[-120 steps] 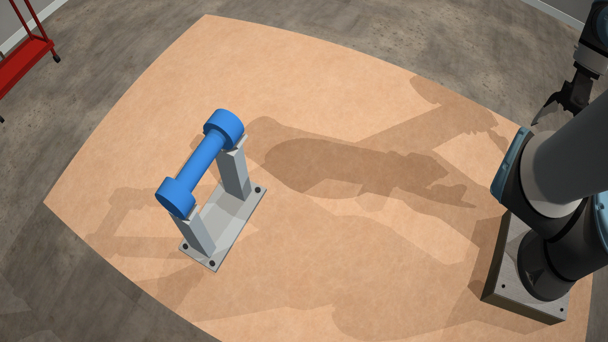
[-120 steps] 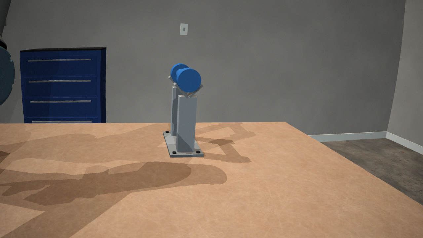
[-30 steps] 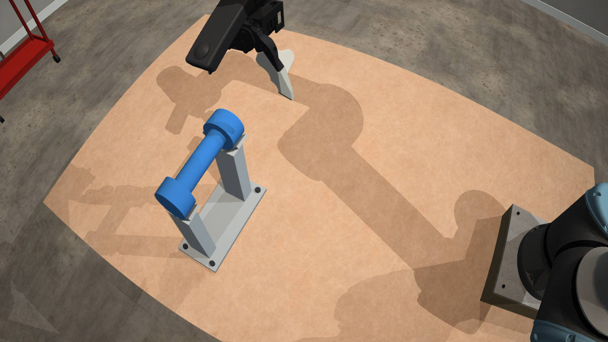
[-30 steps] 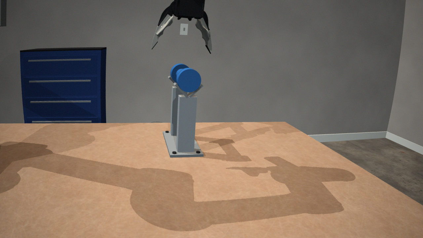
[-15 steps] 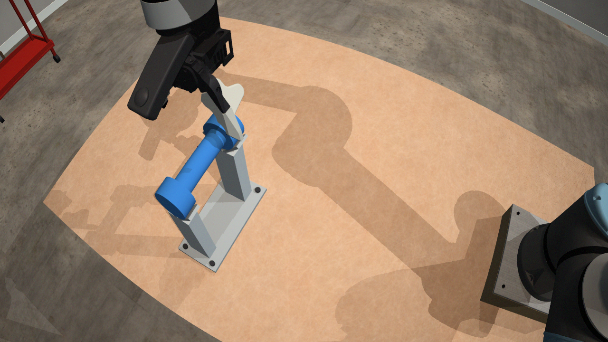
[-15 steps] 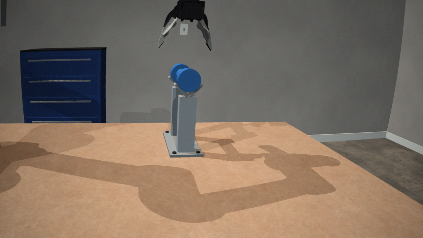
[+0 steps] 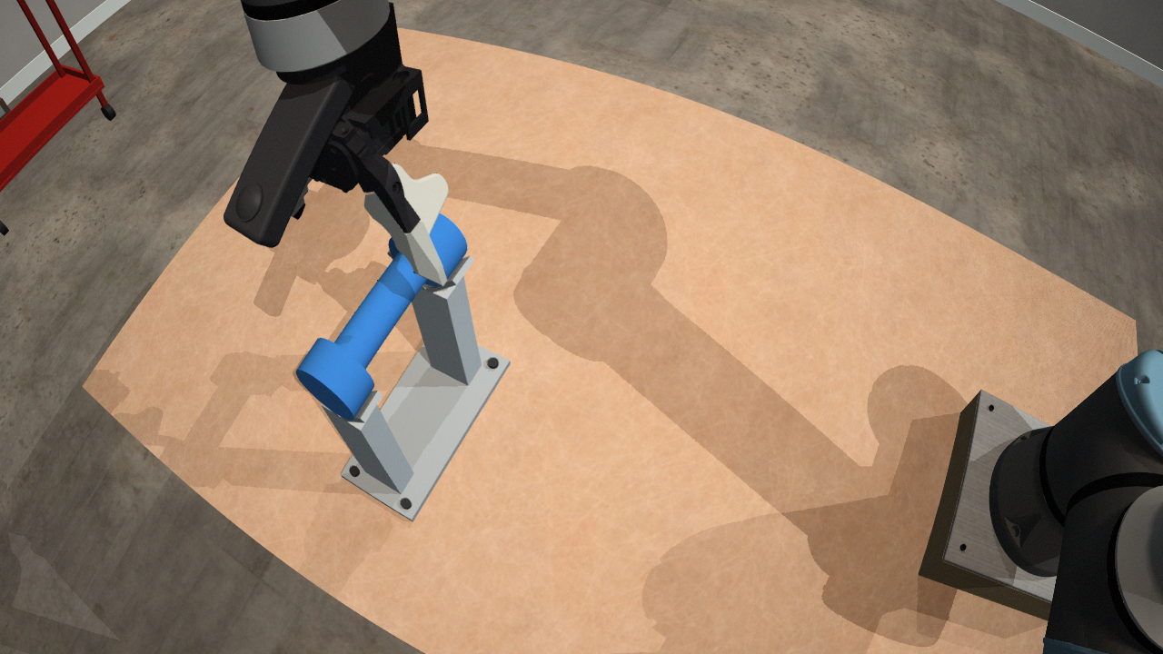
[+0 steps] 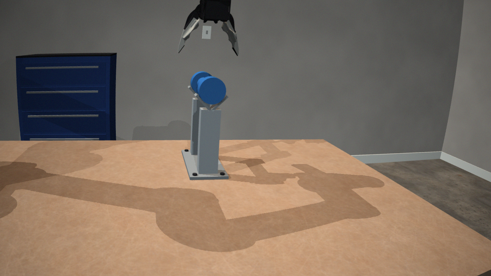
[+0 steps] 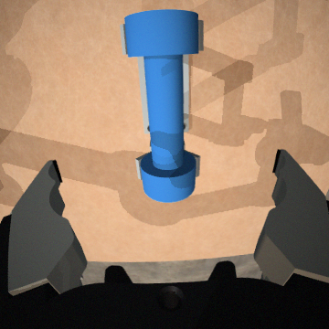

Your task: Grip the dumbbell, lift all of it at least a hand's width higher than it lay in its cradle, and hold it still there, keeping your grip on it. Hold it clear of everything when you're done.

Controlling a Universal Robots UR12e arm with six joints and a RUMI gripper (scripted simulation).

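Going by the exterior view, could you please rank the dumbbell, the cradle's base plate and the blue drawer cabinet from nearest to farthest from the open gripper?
1. The dumbbell, directly below the open gripper, resting in its cradle.
2. The base plate, lower still, flat on the table.
3. The blue drawer cabinet, off to the left by the back wall.
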